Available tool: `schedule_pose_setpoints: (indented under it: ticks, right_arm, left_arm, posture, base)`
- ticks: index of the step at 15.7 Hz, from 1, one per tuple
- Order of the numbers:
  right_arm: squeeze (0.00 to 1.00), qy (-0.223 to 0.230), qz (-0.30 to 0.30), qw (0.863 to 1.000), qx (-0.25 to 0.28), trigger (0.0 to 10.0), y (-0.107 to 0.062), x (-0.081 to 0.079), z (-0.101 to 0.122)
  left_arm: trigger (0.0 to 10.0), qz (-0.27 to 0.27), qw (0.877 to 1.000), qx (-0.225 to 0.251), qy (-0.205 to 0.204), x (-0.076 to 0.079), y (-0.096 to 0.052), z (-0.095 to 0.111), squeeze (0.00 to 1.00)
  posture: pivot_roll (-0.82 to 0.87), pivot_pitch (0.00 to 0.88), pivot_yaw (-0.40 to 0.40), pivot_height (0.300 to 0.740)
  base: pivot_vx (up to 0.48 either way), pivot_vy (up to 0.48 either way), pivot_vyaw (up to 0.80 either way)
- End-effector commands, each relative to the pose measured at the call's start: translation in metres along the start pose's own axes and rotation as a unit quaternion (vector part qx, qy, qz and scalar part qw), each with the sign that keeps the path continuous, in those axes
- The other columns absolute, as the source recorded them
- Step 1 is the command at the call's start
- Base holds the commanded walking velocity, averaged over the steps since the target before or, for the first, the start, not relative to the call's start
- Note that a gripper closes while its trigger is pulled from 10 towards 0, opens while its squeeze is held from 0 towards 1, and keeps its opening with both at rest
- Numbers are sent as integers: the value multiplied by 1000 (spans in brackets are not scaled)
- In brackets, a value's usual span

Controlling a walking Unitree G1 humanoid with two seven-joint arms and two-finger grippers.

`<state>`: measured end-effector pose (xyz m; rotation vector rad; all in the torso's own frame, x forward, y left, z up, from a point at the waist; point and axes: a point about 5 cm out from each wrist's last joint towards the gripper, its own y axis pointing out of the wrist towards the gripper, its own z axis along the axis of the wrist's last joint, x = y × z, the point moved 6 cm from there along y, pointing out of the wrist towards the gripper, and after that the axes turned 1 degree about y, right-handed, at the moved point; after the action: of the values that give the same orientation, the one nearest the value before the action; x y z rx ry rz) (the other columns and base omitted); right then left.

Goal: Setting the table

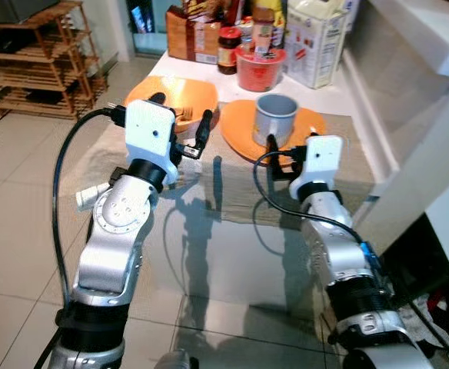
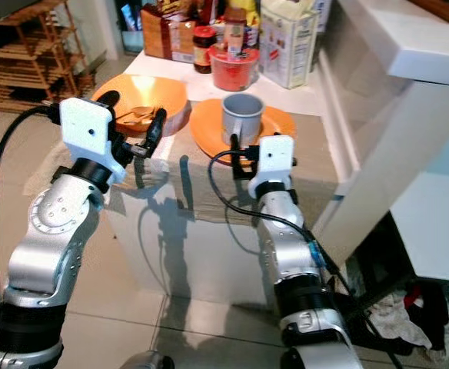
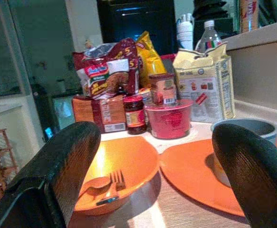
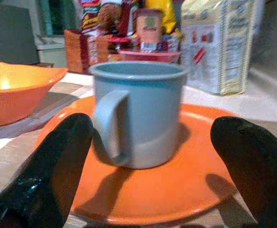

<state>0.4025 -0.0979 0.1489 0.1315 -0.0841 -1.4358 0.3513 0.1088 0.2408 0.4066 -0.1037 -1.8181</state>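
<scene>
Inside bowl (image 3: 122,175), left wrist reveals fork (image 3: 114,183).

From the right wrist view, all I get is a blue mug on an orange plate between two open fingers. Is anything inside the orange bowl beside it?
Observer: Yes. The left wrist view shows a fork and a spoon lying in the orange bowl.
Operator: Where is the left gripper?
Observer: The left gripper hovers open at the bowl's near edge, holding nothing.
Operator: What lies under the plate?
Observer: A grey-brown table mat lies under the orange plate and bowl.
</scene>
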Motion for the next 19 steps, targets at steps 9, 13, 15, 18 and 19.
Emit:
schedule_pose_setpoints:
  ticks: [9,13,15,18,19]
  right_arm:
    - [0,-28,-35,999,-12,10000,17,10,-7]
    - [0,-30,-42,999,-16,0,20,12,-10]
    - [0,-29,-38,999,-14,0,20,9,-9]
    - [0,-24,-34,999,-15,0,21,4,-11]
    - [0,-24,-33,999,-15,0,22,3,-11]
  left_arm:
    - [10000,5,1000,-15,0,-1,-13,4,0]
    - [10000,5,1000,-18,-1,1,-15,3,0]
    - [10000,5,1000,-19,-1,1,-15,4,0]
    - [10000,8,1000,-22,-1,-1,-17,3,0]
    - [10000,8,1000,-23,-1,-1,-18,3,0]
  posture:
    - [253,0,-49,740]
    - [257,0,-54,740]
    - [260,0,-55,740]
    - [266,0,-57,740]
    - [267,0,-56,740]
  base:
    - [0,0,0]
    - [0,0,0]
    - [0,0,0]
    - [0,0,0]
    - [0,0,0]
